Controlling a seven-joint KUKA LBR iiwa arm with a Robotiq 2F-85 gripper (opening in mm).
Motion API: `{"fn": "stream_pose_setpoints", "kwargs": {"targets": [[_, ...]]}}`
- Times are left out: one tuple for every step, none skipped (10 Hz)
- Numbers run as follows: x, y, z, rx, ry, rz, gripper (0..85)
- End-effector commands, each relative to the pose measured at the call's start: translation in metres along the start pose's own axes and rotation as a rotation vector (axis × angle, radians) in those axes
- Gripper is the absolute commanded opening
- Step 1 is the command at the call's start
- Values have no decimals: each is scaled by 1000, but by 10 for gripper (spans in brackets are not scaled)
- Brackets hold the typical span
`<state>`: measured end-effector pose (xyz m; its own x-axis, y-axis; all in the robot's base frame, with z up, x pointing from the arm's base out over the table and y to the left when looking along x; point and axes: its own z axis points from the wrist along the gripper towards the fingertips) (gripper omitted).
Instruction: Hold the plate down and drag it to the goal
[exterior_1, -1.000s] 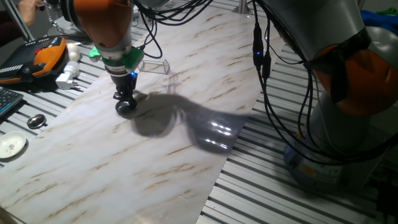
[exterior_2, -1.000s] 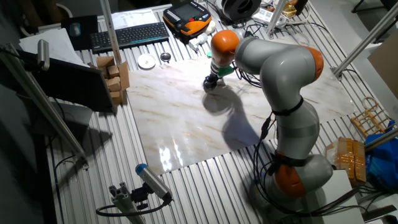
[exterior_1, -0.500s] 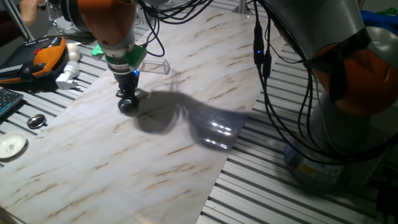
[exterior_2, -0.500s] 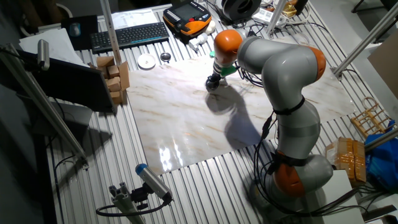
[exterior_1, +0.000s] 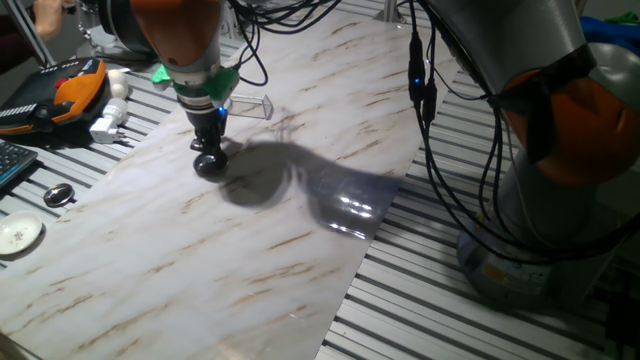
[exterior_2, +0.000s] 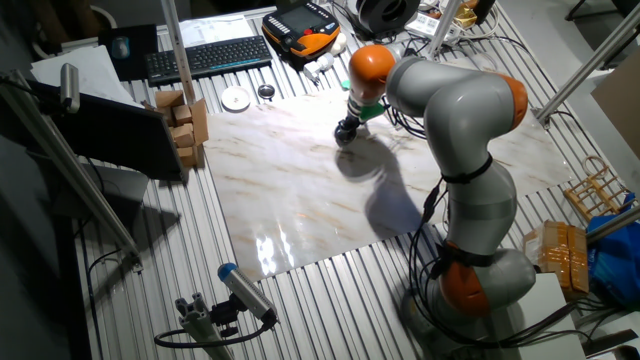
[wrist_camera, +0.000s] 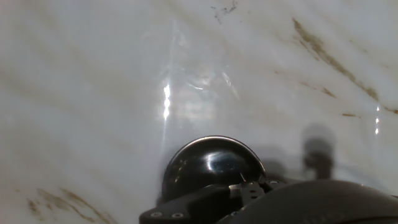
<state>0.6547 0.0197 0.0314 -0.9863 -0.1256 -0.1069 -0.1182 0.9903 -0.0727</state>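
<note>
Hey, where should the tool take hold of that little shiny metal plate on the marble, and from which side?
From straight above, on its centre. The plate lies flat and low on the marble board, so its rim likely gives little to pinch. Pressing the tool down inside the raised rim should pin it for sliding toward the clear goal.

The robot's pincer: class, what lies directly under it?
A small round shiny metal plate sits under the pincer on the marble-patterned board. The pincer covers the plate's near part, so the contact itself is hidden.
</note>
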Motion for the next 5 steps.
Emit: {"fn": "stream_pose_setpoints", "kwargs": {"targets": [[0, -3, -1, 0, 1, 1, 0], [0, -4, -2, 3, 2, -1, 0], [0, -5, -2, 4, 3, -1, 0], [0, -4, 0, 4, 3, -1, 0], [0, -4, 1, 1, 3, -1, 0]]}}
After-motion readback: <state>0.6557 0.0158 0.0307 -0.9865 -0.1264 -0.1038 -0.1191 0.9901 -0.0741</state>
